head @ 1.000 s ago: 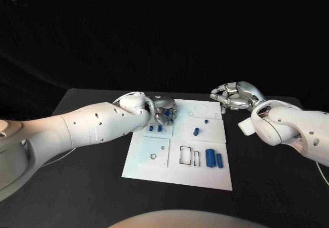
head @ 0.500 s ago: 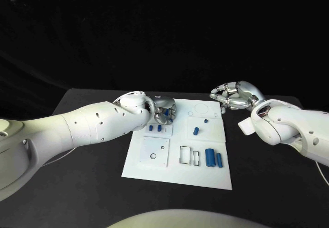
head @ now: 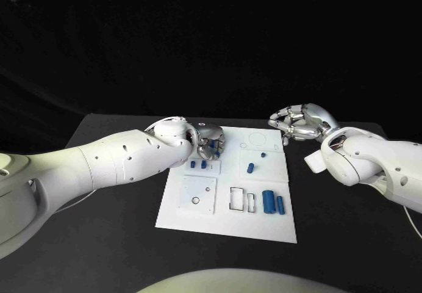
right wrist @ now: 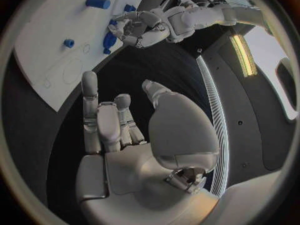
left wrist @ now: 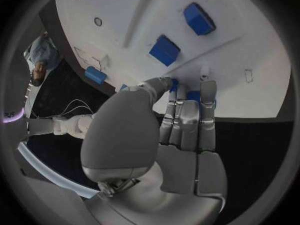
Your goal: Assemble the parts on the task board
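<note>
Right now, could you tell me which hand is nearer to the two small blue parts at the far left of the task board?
Left. The left hand is over the board right beside the two small blue parts; the right hand hovers beyond the task board's far right corner.

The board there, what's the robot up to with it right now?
The left hand is down on the far left part of the white board, its fingers closed around a small blue part. The right hand hangs off the board's far right corner, fingers curled and holding nothing. Other blue parts lie loose on the board: a pair just by the left hand, two cylinders nearer the robot.
</note>
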Motion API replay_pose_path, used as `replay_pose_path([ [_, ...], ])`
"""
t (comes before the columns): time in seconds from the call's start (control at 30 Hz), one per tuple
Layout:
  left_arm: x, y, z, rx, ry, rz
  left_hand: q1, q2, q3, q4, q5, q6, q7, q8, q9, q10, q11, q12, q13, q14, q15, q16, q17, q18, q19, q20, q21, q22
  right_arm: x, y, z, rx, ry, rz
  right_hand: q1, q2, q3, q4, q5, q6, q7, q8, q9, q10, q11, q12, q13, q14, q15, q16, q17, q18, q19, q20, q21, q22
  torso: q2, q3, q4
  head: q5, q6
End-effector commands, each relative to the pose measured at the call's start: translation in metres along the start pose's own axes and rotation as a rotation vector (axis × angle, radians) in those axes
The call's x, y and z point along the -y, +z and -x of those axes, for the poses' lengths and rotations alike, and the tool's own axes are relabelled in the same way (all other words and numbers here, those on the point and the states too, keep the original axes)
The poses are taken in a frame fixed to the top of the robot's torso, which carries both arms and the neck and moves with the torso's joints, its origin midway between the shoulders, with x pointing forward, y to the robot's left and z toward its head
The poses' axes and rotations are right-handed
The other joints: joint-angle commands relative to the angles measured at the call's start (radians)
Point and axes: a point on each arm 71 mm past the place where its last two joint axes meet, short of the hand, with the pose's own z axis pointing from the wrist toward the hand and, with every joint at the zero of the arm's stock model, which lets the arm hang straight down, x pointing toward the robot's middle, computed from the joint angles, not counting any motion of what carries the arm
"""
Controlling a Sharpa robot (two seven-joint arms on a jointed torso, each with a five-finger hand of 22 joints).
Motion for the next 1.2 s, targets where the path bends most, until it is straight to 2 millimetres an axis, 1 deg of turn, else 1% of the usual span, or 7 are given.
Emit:
replay_pose_path([
  [0.03, 0.001, 0.001, -0.005, -0.034, 0.009, 0.001, 0.001, 0.001, 0.01, -0.007, -0.005, 0.008, 0.001, -0.001, -0.001, 0.009, 0.001, -0.007, -0.005, 0.006, 0.005, 0.005, 0.002, -0.001, 0.0, 0.004, 0.01, 0.01, -0.001, 0.0, -0.002, -0.016, -0.001, 0.009, 0.01, -0.001, -0.001, 0.005, 0.007, -0.006, -0.001, 0.003, 0.001, -0.005, 0.002, -0.002, -0.001, -0.009, -0.001, -0.005, -0.001, 0.019, -0.008, 0.0, -0.006, -0.001, 0.0, -0.0002, 0.0005, -0.001, -0.001],
  [0.2, 0.003, 0.001, -0.006, -0.018, 0.003, -0.014, 0.007, 0.02, 0.029, -0.028, -0.006, 0.068, -0.01, 0.008, 0.003, 0.08, -0.012, -0.032, -0.016, 0.036, -0.008, 0.018, 0.032, -0.01, 0.042, -0.001, 0.051, 0.067, -0.001, 0.0, -0.002, -0.016, -0.001, 0.009, 0.01, -0.001, -0.001, 0.005, 0.007, -0.006, -0.001, 0.003, 0.001, -0.005, 0.002, -0.002, -0.001, -0.009, -0.001, -0.005, -0.001, 0.019, -0.008, 0.0, -0.006, -0.001, 0.0, -0.0006, 0.0012, -0.001, -0.002],
  [0.33, 0.002, 0.0, -0.004, 0.013, -0.007, -0.022, 0.01, 0.031, 0.044, -0.047, -0.007, 0.098, -0.014, 0.007, 0.006, 0.124, -0.02, -0.061, -0.022, 0.054, -0.016, 0.021, 0.043, -0.017, 0.069, -0.008, 0.077, 0.102, -0.001, 0.0, -0.002, -0.016, -0.001, 0.01, 0.01, -0.001, -0.001, 0.005, 0.007, -0.006, -0.001, 0.003, 0.001, -0.005, 0.002, -0.002, -0.001, -0.009, -0.001, -0.005, -0.001, 0.019, -0.008, 0.0, -0.006, -0.001, -0.001, -0.0004, 0.0011, 0.0, -0.001],
  [0.63, -0.005, -0.007, 0.0, 0.051, -0.09, -0.017, -0.01, 0.029, 0.046, -0.054, -0.013, 0.1, -0.01, -0.009, 0.004, 0.14, -0.017, -0.099, -0.029, 0.052, -0.014, 0.011, 0.021, -0.014, 0.059, -0.009, 0.07, 0.087, 0.0, 0.0, -0.002, -0.017, -0.007, 0.013, 0.01, -0.001, -0.001, 0.007, 0.007, -0.004, -0.001, 0.007, 0.002, -0.006, 0.001, -0.003, -0.003, -0.01, -0.001, -0.007, -0.003, 0.019, -0.008, 0.0, -0.008, -0.002, -0.002, -0.0007, 0.0002, -0.002, 0.008],
  [0.8, -0.009, -0.011, 0.005, 0.084, -0.153, -0.015, -0.02, 0.028, 0.046, -0.051, -0.012, 0.099, -0.01, -0.014, 0.004, 0.142, -0.015, -0.111, -0.032, 0.051, -0.012, 0.008, 0.015, -0.012, 0.053, -0.008, 0.065, 0.078, 0.001, 0.0, -0.002, -0.018, -0.009, 0.011, 0.01, -0.001, -0.002, 0.007, 0.007, -0.004, -0.001, 0.007, 0.002, -0.005, 0.001, -0.001, -0.002, -0.01, -0.001, -0.006, -0.001, 0.019, -0.008, 0.0, -0.009, -0.002, -0.003, -0.0005, 0.0032, -0.002, 0.015],
  [1.13, -0.013, -0.023, 0.011, 0.101, -0.211, -0.028, -0.028, 0.021, 0.044, -0.052, -0.011, 0.098, -0.008, -0.021, 0.003, 0.145, -0.013, -0.128, -0.035, 0.047, -0.011, 0.001, 0.001, -0.01, 0.045, -0.008, 0.057, 0.066, 0.002, -0.001, -0.002, -0.019, -0.01, 0.007, 0.009, -0.001, -0.002, 0.008, 0.007, -0.002, -0.002, 0.009, 0.003, -0.004, 0.001, -0.001, -0.003, -0.01, -0.001, -0.006, -0.001, 0.02, -0.008, 0.0, -0.01, -0.003, -0.002, -0.0002, 0.0025, 0.0, 0.021],
  [1.2, -0.015, -0.027, 0.01, 0.095, -0.225, -0.03, -0.032, 0.016, 0.043, -0.055, -0.01, 0.096, -0.005, -0.028, 0.002, 0.146, -0.011, -0.142, -0.038, 0.037, -0.009, -0.01, -0.027, -0.006, 0.031, -0.007, 0.044, 0.046, 0.002, -0.001, -0.002, -0.019, -0.01, 0.007, 0.009, -0.001, -0.002, 0.008, 0.007, -0.002, -0.002, 0.009, 0.003, -0.004, 0.001, -0.001, -0.003, -0.01, -0.001, -0.006, -0.001, 0.02, -0.008, 0.0, -0.01, -0.003, -0.001, -0.0002, 0.0016, 0.0, 0.02],
])
